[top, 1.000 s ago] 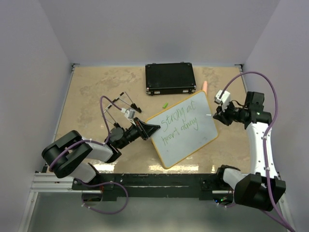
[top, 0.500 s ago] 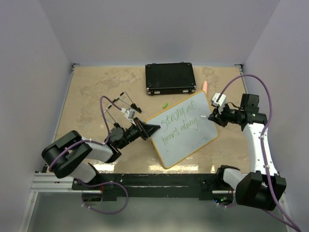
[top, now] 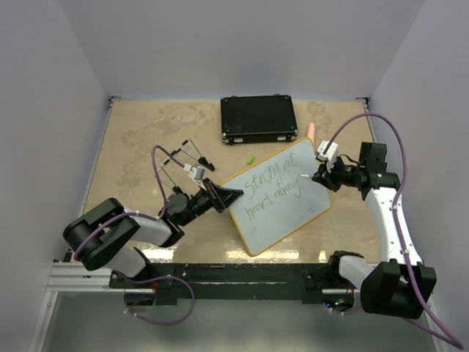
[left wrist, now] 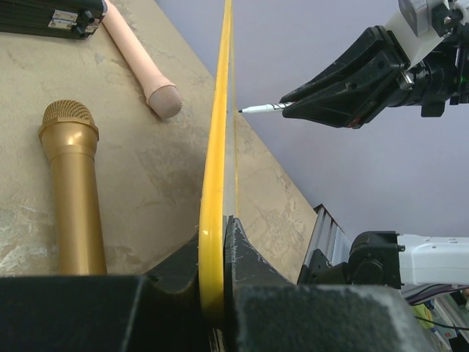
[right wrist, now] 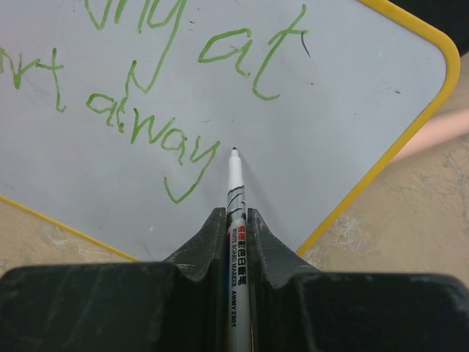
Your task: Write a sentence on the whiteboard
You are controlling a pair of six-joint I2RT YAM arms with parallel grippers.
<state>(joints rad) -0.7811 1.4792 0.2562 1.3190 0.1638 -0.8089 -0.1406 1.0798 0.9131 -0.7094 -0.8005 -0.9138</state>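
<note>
Tan mottled table underfoot, pale walls all round, and nearest the bases the left hand [top: 233, 195] is clamped tight on the near left edge of the whiteboard [top: 282, 216]. Its wrist view shows both jaws pinching the yellow rim, with the panel seen edge-on. Two lines of the sentence [top: 271, 189] run across the board in green, with "at" closing the top line and "away" the lower. Over on the right, the right hand [right wrist: 234, 220] is closed on a thin white marker [right wrist: 235, 183], which pokes out straight between the jaws. The tip sits just past the tail of that last "y", right at the white surface, though I can't tell whether it's touching. My read is that it's lined up for a closing mark or another word. Light pressure looks wise, because the board is gripped on one edge only and a hard push could swing or flex it. Short strokes too, as there's only a modest bare patch before the right rim. Behind the board lie a gold microphone [left wrist: 69, 183] and a pink one [left wrist: 139, 59]. There's also a small green cap [top: 250, 158], then the black case [top: 258, 119] by the far wall.
</note>
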